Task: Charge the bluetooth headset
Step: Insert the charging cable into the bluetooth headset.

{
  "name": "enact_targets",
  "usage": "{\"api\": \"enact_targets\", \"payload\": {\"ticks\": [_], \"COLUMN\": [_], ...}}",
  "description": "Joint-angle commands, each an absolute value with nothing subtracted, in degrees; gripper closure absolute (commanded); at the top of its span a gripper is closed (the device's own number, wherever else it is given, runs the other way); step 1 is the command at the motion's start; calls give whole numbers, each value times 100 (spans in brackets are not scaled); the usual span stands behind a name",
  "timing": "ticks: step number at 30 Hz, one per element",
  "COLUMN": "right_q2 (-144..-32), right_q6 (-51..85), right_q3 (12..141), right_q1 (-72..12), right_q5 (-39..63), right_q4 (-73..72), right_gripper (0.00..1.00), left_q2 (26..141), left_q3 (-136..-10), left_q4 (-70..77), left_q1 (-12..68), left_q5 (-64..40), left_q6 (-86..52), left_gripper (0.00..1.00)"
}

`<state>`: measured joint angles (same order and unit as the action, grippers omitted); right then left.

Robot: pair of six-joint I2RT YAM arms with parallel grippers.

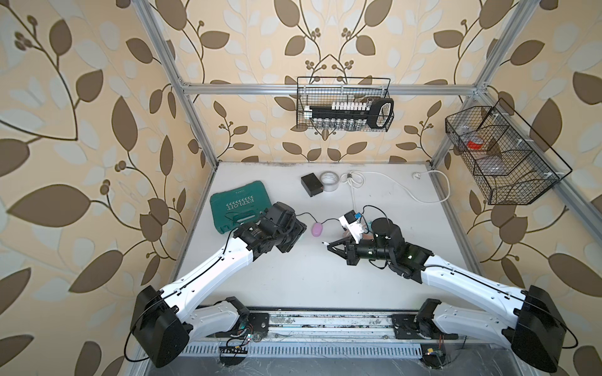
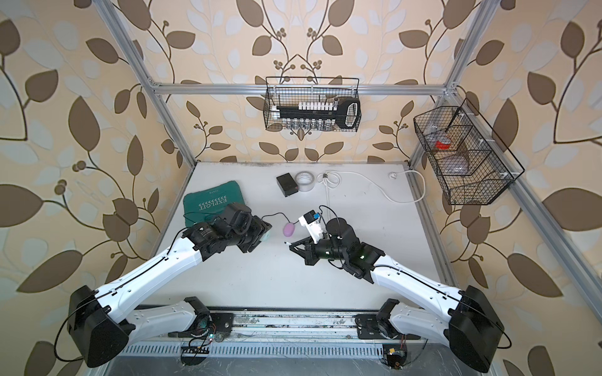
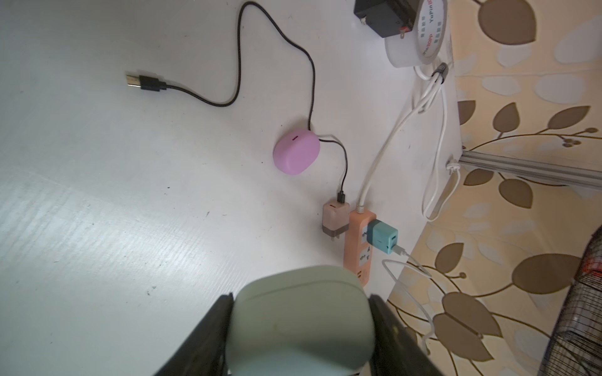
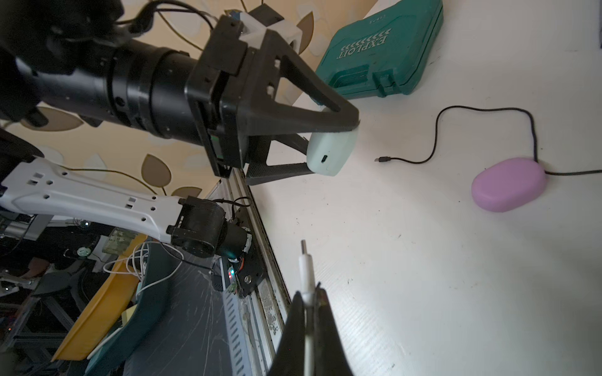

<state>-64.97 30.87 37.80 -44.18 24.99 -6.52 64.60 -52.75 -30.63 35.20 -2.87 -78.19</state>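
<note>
Headset case (image 4: 330, 153), pale green, is clamped between the fingers of your left hand (image 3: 300, 298). It is held clear of the tabletop (image 1: 325, 286), left of centre, with its charging port (image 4: 324, 159) facing the right arm. Your right hand (image 4: 309, 293) is closed on the white charging plug (image 4: 305, 267), whose metal tip protrudes toward the case.

Progress, as judged: both pick-ups are done, and alignment and insertion are left. Plug and port stand well apart, with bare tabletop between them.

Room: the gap between the hands is open, and so is the near half of the tabletop. Just beyond that gap, on the far side, lie the pink case (image 1: 317, 229) and a black cable whose loose plug (image 3: 143, 83) rests on the surface. The green toolbox (image 1: 239, 208) lies by the left edge, behind your left hand. The white cable appears to run back to the power strip (image 3: 358, 247) at right, so its slack may limit leftward travel.
</note>
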Motion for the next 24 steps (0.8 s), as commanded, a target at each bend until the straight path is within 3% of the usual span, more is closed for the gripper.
{"api": "enact_targets", "payload": {"ticks": [1, 24], "right_q2": [-6645, -7075], "right_q6": [3533, 3683], "right_q3": [3647, 3805], "right_q1": [-4489, -4530], "right_q5": [2299, 1950], "right_q4": [-1364, -1578], "right_gripper": [95, 96], "left_q2": [6319, 6627], "left_q3": [-5125, -5303], "left_q4": [-2659, -2252], "left_q1": [3547, 4226], "left_q5": [-291, -1], "left_q6": [-8031, -8329], "left_gripper": [46, 47]}}
